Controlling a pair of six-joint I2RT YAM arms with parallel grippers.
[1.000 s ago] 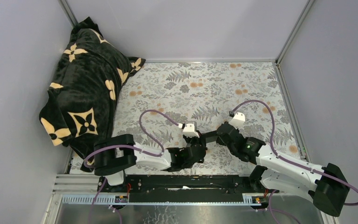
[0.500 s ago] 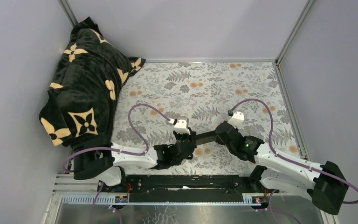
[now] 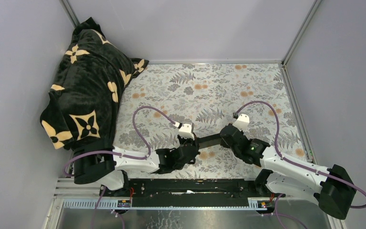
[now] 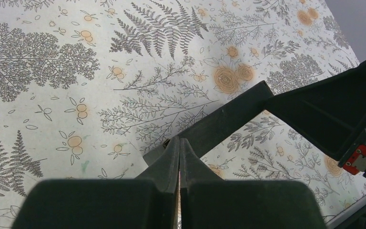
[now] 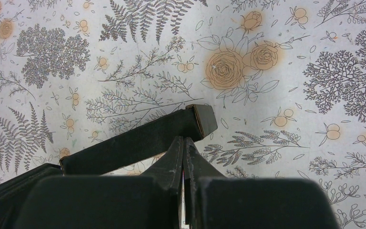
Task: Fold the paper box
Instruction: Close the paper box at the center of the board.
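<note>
The paper box (image 3: 209,140) is a long, narrow, open black tube hanging just above the floral tablecloth, between my two grippers. My left gripper (image 3: 194,142) is shut on its left end. In the left wrist view the fingertips (image 4: 179,140) pinch the near edge of the box (image 4: 228,114), which runs up to the right. My right gripper (image 3: 224,137) is shut on the other end. In the right wrist view its tips (image 5: 184,139) clamp the lower edge of the box (image 5: 133,143), whose open brown-edged end (image 5: 204,119) shows just beyond.
A black plush blanket (image 3: 86,90) with cream flowers is heaped at the back left, partly up the wall. The floral tablecloth (image 3: 209,86) covers the table. Grey walls close in on three sides, and a metal rail (image 3: 190,188) runs along the near edge.
My left gripper has slid left along the box, its arm drawing back toward the left. The right arm and the box have hardly moved.
</note>
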